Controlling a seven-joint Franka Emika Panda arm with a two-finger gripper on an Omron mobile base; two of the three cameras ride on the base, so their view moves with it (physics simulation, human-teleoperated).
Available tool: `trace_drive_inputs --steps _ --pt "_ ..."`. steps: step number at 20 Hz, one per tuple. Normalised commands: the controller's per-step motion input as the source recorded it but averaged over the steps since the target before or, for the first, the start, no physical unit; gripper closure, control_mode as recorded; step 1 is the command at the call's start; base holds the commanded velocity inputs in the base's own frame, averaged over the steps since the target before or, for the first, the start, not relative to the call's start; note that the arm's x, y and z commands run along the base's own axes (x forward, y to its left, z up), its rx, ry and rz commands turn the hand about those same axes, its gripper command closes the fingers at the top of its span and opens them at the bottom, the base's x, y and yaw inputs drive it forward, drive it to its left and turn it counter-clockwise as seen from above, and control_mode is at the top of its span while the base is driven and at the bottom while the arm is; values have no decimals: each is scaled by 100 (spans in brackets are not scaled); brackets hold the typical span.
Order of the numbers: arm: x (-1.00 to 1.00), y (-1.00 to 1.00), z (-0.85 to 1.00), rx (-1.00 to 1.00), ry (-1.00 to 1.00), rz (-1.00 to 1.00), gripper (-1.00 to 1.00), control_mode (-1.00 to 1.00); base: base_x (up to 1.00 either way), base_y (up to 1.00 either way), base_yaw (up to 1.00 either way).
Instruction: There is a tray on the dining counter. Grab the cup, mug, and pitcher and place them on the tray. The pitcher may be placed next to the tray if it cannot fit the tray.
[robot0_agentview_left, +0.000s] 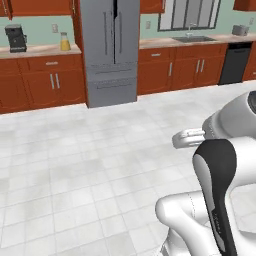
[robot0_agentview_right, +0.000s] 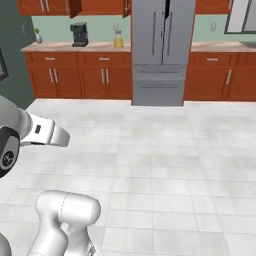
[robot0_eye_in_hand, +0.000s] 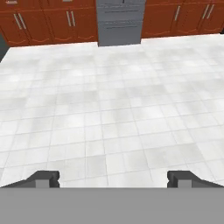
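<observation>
The pitcher (robot0_agentview_left: 65, 42) (robot0_agentview_right: 118, 39), clear glass holding orange liquid, stands on the far wall counter between the coffee machine (robot0_agentview_left: 16, 38) (robot0_agentview_right: 78, 34) and the fridge. My gripper (robot0_eye_in_hand: 113, 179) is open, with nothing between its two dark fingertips (robot0_eye_in_hand: 43, 178). It hangs over the white tiled floor, well short of that counter, and looks toward the fridge. The tray, the dining counter, the cup and the mug are out of view.
A grey fridge (robot0_agentview_left: 111, 50) (robot0_agentview_right: 162, 50) stands in the middle of the far wall, flanked by reddish-brown cabinets. A sink (robot0_agentview_left: 192, 38), a toaster (robot0_agentview_left: 240, 30) and a black dishwasher (robot0_agentview_left: 235, 62) lie to its right. Open tiled floor (robot0_eye_in_hand: 113, 109) stretches ahead.
</observation>
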Motion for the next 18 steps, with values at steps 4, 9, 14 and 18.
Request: trace_drive_inputs --steps 4,9,14,18 --pt "0 0 0 0 0 0 -100 100 93 80 -8" --pt "0 0 0 0 0 0 -100 100 98 44 -9" --pt "0 0 0 0 0 0 -100 100 94 27 -7" --pt "0 0 0 0 0 0 -100 100 95 26 -7"
